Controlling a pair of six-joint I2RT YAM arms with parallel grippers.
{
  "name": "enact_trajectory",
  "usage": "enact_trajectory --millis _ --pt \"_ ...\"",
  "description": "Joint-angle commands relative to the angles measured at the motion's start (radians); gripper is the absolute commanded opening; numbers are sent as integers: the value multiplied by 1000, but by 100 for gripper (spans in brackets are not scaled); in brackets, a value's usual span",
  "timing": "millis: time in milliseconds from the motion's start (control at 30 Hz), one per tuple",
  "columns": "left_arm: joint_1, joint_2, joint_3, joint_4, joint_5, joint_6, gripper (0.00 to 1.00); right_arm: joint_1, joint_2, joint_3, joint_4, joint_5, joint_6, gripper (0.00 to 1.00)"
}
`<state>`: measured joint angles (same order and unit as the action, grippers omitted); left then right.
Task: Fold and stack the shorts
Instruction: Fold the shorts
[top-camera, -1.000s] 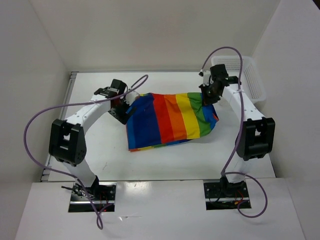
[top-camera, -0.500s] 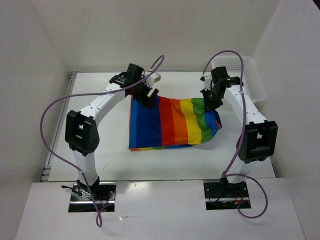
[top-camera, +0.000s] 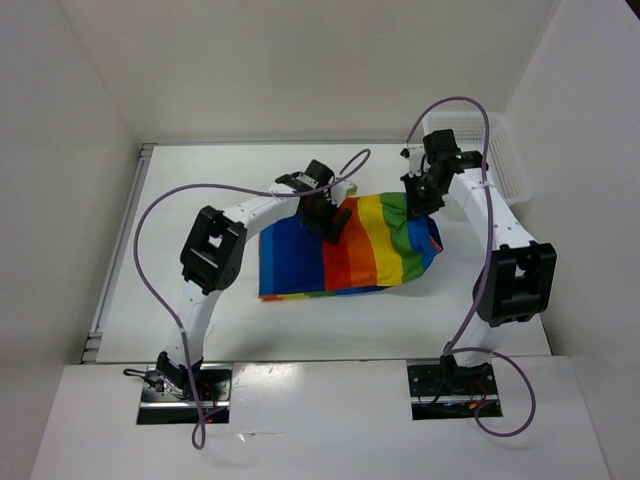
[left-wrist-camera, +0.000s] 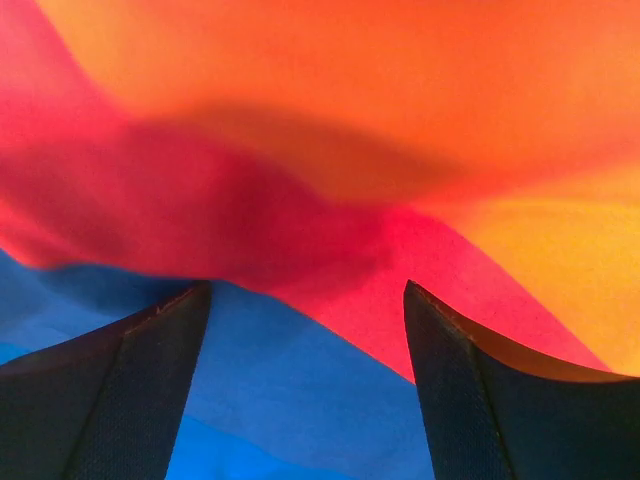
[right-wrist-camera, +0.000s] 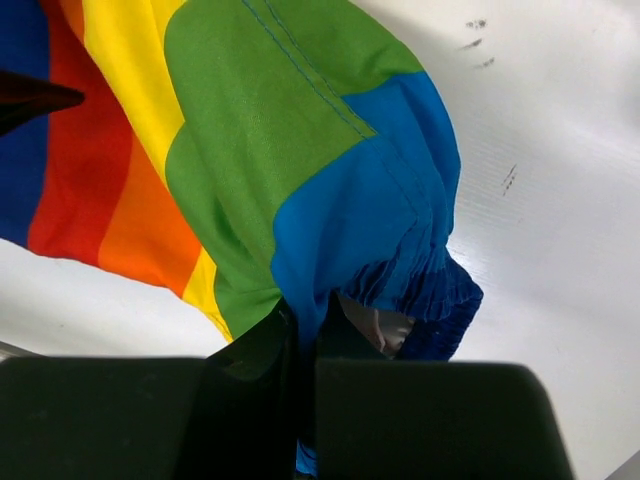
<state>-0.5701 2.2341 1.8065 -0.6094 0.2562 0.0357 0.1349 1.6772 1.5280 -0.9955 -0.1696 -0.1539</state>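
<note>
The rainbow-striped shorts (top-camera: 350, 250) lie spread on the white table (top-camera: 190, 210), blue at the left and green at the right. My left gripper (top-camera: 326, 214) hovers low over their upper middle. In the left wrist view it (left-wrist-camera: 308, 285) is open, its dark fingers (left-wrist-camera: 120, 380) wide apart, and blue, red and orange cloth (left-wrist-camera: 330, 130) fills the view. My right gripper (top-camera: 418, 198) is shut on the shorts' far right corner. In the right wrist view it (right-wrist-camera: 308, 312) pinches bunched blue waistband cloth (right-wrist-camera: 380, 220) lifted well off the table.
A white mesh basket (top-camera: 495, 150) stands at the back right, just behind the right arm. White walls enclose the table on the left, back and right. Purple cables loop above both arms.
My left gripper has swung right, from the shorts' left edge, past their upper left corner, to over their middle. The right gripper has held its corner almost still.
</note>
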Motion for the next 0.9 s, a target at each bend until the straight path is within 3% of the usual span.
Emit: enact_trajectory --millis 0,100,233,300,467,867 --pt "-20 47 53 34 -19 -59 85 -14 -74 92 17 -69 7 0" --pt "-43 108 118 34 14 -88 85 -23 -94 141 -3 -142 26 0" --pt "-54 194 241 34 176 -112 85 -34 -103 205 -40 -234 36 0" --pt "-83 246 362 34 219 -112 85 -44 -93 245 -49 -252 46 0" --pt "-103 292 585 -24 174 -51 86 -44 -56 258 -49 -252 57 0" --pt "70 -66 419 -156 169 69 95 -44 -37 233 -11 -163 91 0"
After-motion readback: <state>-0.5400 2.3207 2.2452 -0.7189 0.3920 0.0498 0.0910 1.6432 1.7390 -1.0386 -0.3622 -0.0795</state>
